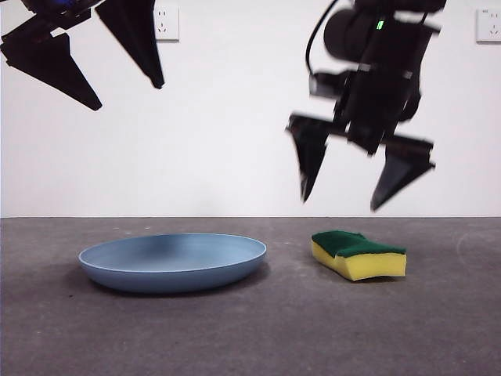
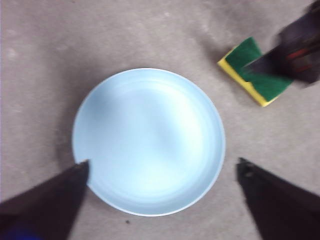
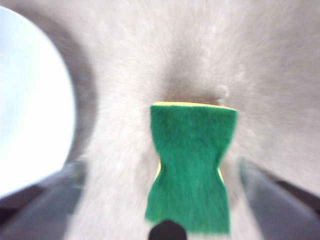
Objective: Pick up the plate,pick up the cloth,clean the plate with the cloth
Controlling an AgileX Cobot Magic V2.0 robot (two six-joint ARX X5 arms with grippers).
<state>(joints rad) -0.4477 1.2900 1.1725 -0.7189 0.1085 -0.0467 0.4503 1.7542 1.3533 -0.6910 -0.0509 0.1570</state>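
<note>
Nearest the front camera lies the plate (image 1: 172, 262), light blue, wide and shallow, flat on the grey table (image 1: 250, 337). It looks stiff and smooth, probably slick under my pads, and its low rim sits close to the tabletop, so I judge the only real purchase is a pinch across the rim at one edge, one jaw slipping under and one over. A grip there may tilt the plate, so it wants a firm hold.

Just beside the plate, clear of its rim, rests the sponge (image 1: 359, 254), a yellow block with a dark green scouring top and wavy, waisted sides. It looks light and soft; it should squash and not slip, and the narrow waist is the natural place to close on.

Above the plate hangs my left gripper (image 2: 162, 167), jaws spread wide to either side of the plate's near rim, holding nothing and well clear of it. My right gripper (image 1: 354, 176) hangs above the sponge, jaws also wide apart and empty; its own camera shows the sponge (image 3: 191, 167) centred between them, the picture blurred.

On the wall beyond the plate sits a white socket (image 1: 166, 23).
</note>
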